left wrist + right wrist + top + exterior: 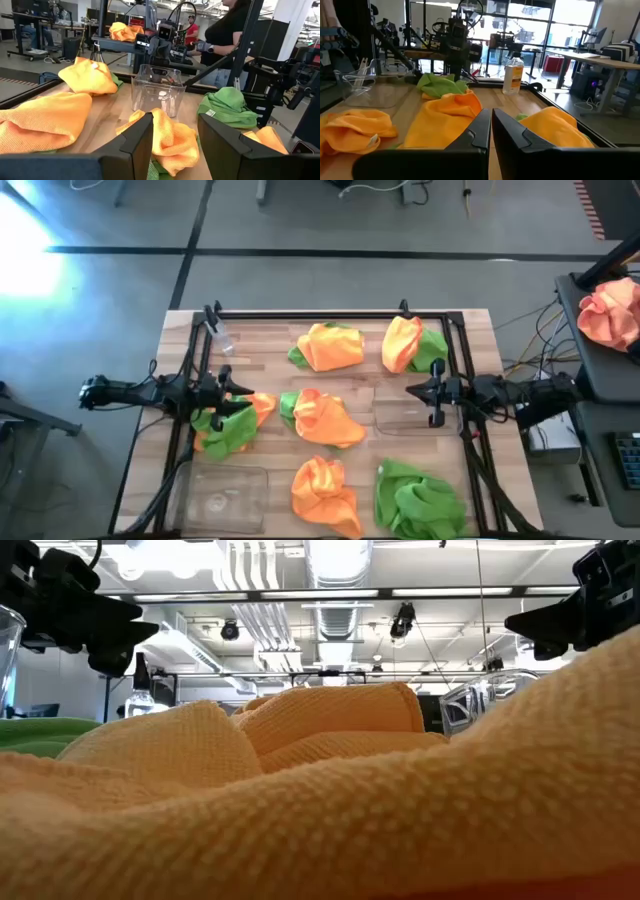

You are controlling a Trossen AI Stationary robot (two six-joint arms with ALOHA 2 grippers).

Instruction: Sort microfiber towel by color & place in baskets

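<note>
left gripper [243, 402]: fingers apart, nothing clamped; sits over the left-side pile, an orange cloth [167, 137] showing in the gap between the fingers in the left wrist view
right gripper [412, 390]: fingers pressed together, empty; hovers at the right side just by the right basket [405, 418], waiting
towels: orange and green microfiber cloths scattered in crumpled heaps; left pile [225, 425] mixes green and orange, centre heap [325, 418] mostly orange, two heaps at the far edge, one orange at the near edge, one green heap [418, 498] near right
baskets: clear bins, left one [220, 492] at the near-left corner, both look empty
handling: likely light, soft, floppy, not fragile; layers cling, so a pinch may drag a second colour along
grasp spot: judged best on a raised fold or peak of the orange cloth, away from the green under it
</note>
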